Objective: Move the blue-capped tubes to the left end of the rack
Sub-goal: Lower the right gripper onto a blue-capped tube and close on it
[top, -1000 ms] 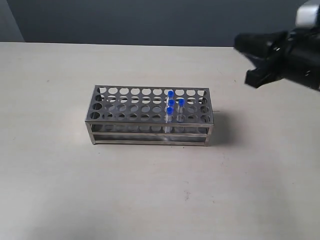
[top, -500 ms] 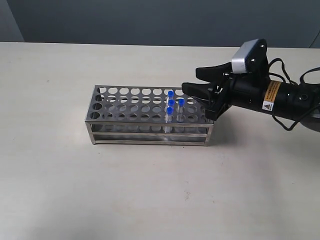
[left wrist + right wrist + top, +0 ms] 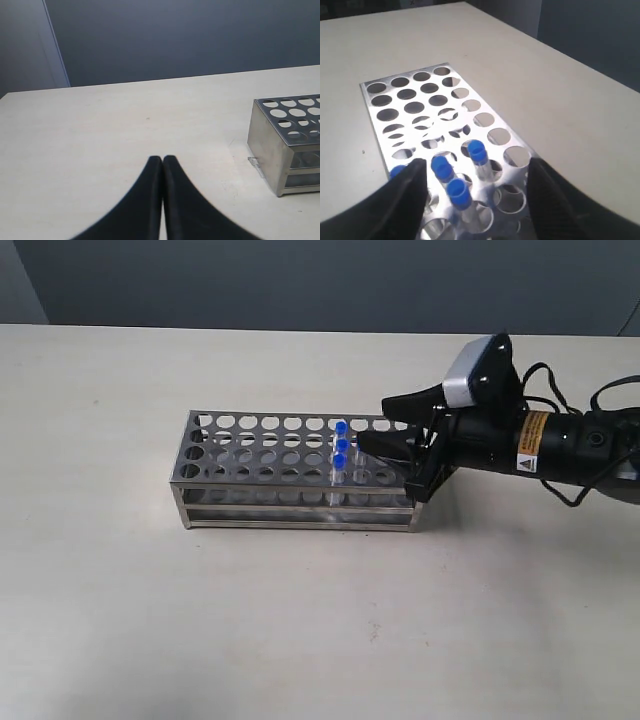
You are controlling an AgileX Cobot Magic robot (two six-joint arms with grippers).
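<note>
The shiny metal rack [image 3: 270,465] stands mid-table. Three blue-capped tubes [image 3: 341,444] show in holes near its right end; a fourth is hidden behind a finger. My right gripper [image 3: 375,425] is open and hangs low over that end. In the right wrist view its fingers [image 3: 415,180] straddle the tubes [image 3: 457,192] above the rack [image 3: 423,97], touching none, and another cap [image 3: 396,171] peeks out beside one finger. My left gripper [image 3: 162,161] is shut on nothing, above bare table a short way from the rack's end wall [image 3: 265,145]. It does not show in the exterior view.
The beige table [image 3: 150,620] spreads round the rack on all sides. A dark wall [image 3: 300,280] runs along the far edge. The right arm's body and cables [image 3: 560,440] extend to the right of the rack.
My right gripper came in from the upper right, dropped to the rack's right end and slid further left. One finger now covers the rightmost blue cap.
</note>
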